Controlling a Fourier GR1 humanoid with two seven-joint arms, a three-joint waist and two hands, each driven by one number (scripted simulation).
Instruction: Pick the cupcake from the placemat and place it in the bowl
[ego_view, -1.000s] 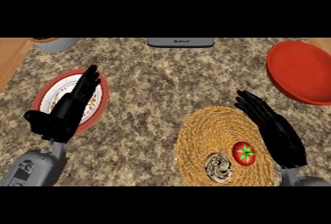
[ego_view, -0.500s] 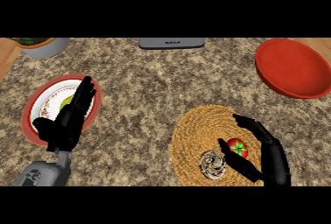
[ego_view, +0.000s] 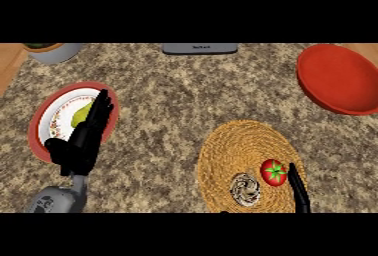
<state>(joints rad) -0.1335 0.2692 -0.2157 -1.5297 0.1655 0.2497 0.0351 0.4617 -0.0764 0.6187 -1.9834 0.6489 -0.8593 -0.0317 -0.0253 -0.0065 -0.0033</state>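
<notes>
Nearest, our right hand (ego_view: 297, 192) shows only as a sliver at the lower edge, so we cannot tell its grasp. Just left of it on the placemat (ego_view: 236, 145), a tomato (ego_view: 274, 171) sits between it and the cupcake (ego_view: 246, 188); we risk grabbing the tomato instead. Our left hand (ego_view: 85, 137) rests open over the plate (ego_view: 42, 122). The bowl (ego_view: 336, 80) lies far right.

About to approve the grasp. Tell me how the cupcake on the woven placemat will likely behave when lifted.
The cupcake looks small and squat, so it is probably light and unlikely to tip. Its swirled top looks soft, so pinching there may mark it. It lies close beside the tomato on the placemat, so the right hand could nudge that round thing into rolling.
</notes>
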